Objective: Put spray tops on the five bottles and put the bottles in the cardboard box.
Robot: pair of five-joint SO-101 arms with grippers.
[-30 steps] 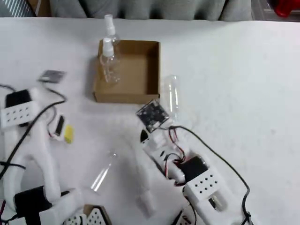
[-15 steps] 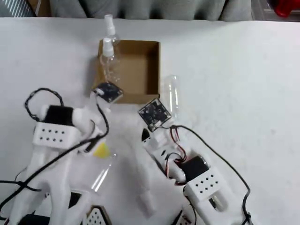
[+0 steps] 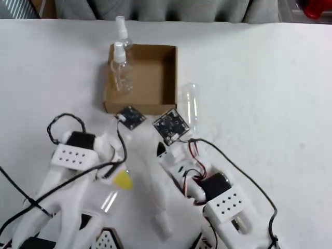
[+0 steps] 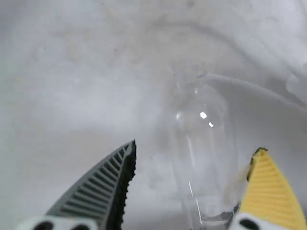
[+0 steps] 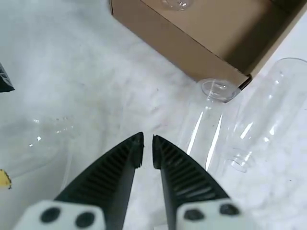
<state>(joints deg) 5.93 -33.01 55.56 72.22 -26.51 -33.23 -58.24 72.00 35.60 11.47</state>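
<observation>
Looking down over the white table (image 3: pixel 270 78), I have the cardboard box (image 3: pixel 153 83) toward the far side. One spray-topped bottle (image 3: pixel 120 70) stands inside it by the left wall. A second spray-topped bottle (image 3: pixel 122 32) stands in its far left corner.

My left gripper (image 4: pixel 196 147) is spread wide. A topless bottle (image 4: pixel 201 120) lies on the table between its grey finger (image 4: pixel 108 191) and its yellow finger (image 4: pixel 266 191), nearer the yellow one. I cannot tell whether either finger touches it.

My right gripper (image 5: pixel 147 143) is clenched almost fully on nothing and hovers over the table near the box's front corner. Just beside that corner lie the closer clear bottle (image 5: pixel 205 122), one end by the box, and the farther clear bottle (image 5: pixel 261 100) alongside it. Neither has a top.
</observation>
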